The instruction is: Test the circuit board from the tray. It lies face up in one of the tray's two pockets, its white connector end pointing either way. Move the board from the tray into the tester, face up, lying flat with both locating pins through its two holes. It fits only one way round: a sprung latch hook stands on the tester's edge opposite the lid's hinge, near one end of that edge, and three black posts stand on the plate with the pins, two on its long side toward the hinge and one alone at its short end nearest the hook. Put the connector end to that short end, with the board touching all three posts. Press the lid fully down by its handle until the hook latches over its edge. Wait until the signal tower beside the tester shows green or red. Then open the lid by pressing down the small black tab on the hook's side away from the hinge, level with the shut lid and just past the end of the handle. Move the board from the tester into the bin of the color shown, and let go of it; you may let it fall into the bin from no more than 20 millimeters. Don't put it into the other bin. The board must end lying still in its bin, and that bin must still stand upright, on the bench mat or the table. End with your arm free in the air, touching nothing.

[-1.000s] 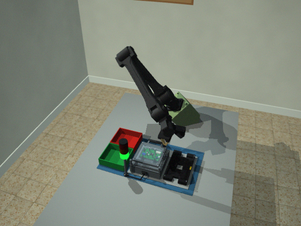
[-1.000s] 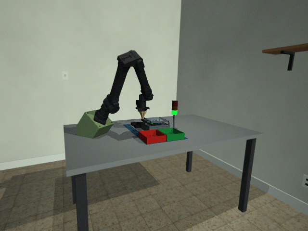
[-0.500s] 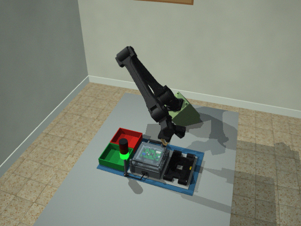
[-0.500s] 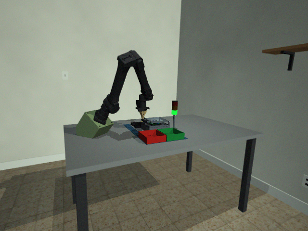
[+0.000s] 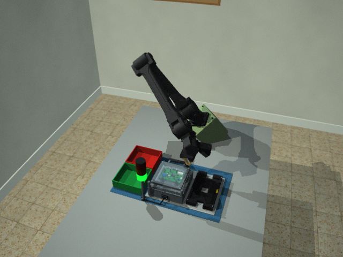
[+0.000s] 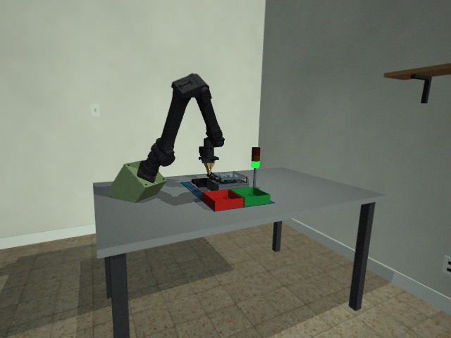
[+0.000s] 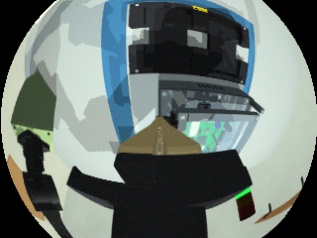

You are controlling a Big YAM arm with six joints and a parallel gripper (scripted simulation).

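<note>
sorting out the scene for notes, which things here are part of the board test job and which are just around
Part of the job:
- gripper, shut, empty
- tester, lid down
- circuit board under the lid
- signal tower, showing green
- green bin
- red bin
- tray, no board in it

Just around:
- green arm base
- wall shelf
- table
</note>
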